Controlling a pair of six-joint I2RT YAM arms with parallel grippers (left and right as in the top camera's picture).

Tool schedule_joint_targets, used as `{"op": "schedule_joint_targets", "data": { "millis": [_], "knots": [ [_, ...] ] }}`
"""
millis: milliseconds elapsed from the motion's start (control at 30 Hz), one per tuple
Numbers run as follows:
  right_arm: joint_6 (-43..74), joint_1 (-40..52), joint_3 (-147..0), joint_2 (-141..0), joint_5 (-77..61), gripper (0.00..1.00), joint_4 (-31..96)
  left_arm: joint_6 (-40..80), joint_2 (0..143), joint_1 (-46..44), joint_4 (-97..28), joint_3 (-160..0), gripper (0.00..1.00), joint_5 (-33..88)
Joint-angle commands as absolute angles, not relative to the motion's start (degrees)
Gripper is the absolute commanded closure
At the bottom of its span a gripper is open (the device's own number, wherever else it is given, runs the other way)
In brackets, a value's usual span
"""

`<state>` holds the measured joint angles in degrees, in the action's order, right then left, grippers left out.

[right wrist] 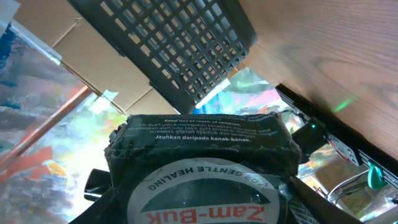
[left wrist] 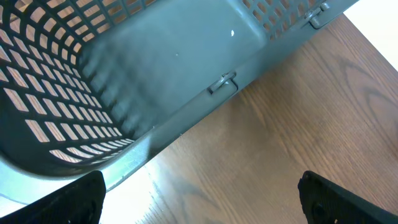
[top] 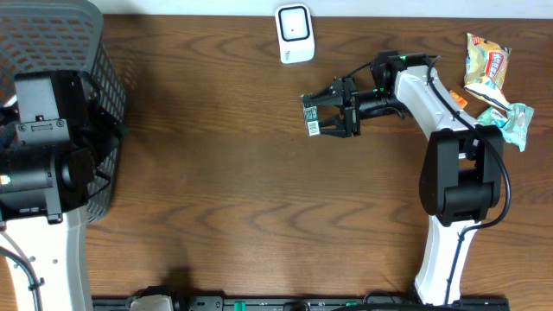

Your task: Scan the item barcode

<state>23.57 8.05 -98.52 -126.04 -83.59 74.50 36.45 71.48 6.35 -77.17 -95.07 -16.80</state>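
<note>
Item: a small dark green pack point(top: 311, 118) in the right claw's grip, over the table point(top: 216, 181), near the scanner but apart from it.
Item label: the right wrist view shows "Zam-Buk" on a round face and fine white print on the pack's edge point(right wrist: 205, 140); from overhead a white barcode patch faces up.
Right claw: point(top: 322, 114) partly closed, its 2 fingers clamped on the item from either side; the arm reaches in from the near edge, at the right.
Left claw: point(left wrist: 202, 202) spread fully wide and holding nothing; only its 2 dark fingertips show at the bottom corners of the left wrist view.
Left arm: at the far left, above the basket.
Scanner: point(top: 295, 34) white, at the table's far edge, near the middle.
Basket: point(top: 82, 43) grey plastic mesh, in the far left corner; its wall and floor point(left wrist: 186, 56) take up the upper left of the left wrist view.
Packets: 2 snack packets, 1 yellow point(top: 486, 62) and 1 pale green point(top: 510, 123), at the right edge behind the right arm.
</note>
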Motion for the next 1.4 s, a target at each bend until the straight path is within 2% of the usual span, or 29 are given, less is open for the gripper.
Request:
{"op": "schedule_joint_targets", "data": {
  "millis": [0, 1367],
  "knots": [
    [24.18, 7.92, -99.63, -126.21, -85.6, 0.46, 74.56, 37.17, 71.53, 6.63, -77.34, -94.76, 0.02, -17.37],
    [24.16, 9.54, -99.63, -126.21, -82.28, 0.45, 74.13, 37.19, 71.53, 6.63, -77.34, -94.76, 0.02, -17.37]
  ]
}}
